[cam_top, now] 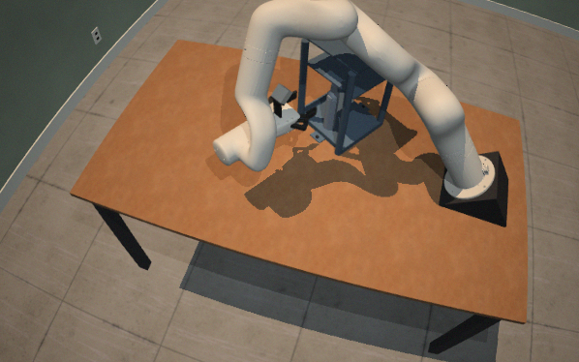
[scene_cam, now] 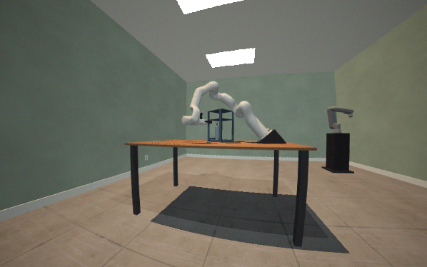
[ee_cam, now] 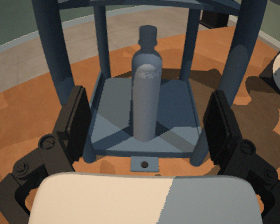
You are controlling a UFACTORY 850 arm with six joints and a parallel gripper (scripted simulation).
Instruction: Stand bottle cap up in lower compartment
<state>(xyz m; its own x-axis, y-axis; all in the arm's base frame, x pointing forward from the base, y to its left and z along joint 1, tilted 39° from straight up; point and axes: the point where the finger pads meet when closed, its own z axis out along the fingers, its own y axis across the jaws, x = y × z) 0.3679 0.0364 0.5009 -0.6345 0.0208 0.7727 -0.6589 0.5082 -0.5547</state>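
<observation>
The grey bottle (cam_top: 330, 112) (scene_cam: 217, 131) (ee_cam: 147, 76) stands upright, cap up, on the floor of the lower compartment of the blue shelving unit (cam_top: 345, 116) (scene_cam: 220, 111) (ee_cam: 114, 106). My gripper (cam_top: 309, 117) (scene_cam: 209, 122) (ee_cam: 148, 102) is open and empty. It is level with the lower compartment, just outside the unit, and points in at the bottle. In the wrist view the two black fingers stand wide on either side of the bottle and do not touch it. The bottle's base is partly hidden by the posts in the top view.
The orange table (cam_top: 162, 169) (scene_cam: 226, 145) carries the unit near its back edge. The arm arches over the unit's top from its black base (cam_top: 493, 203) at the right. The unit's posts (ee_cam: 47, 30) stand ahead of the gripper. A second robot on a black pedestal (scene_cam: 338, 151) stands far off.
</observation>
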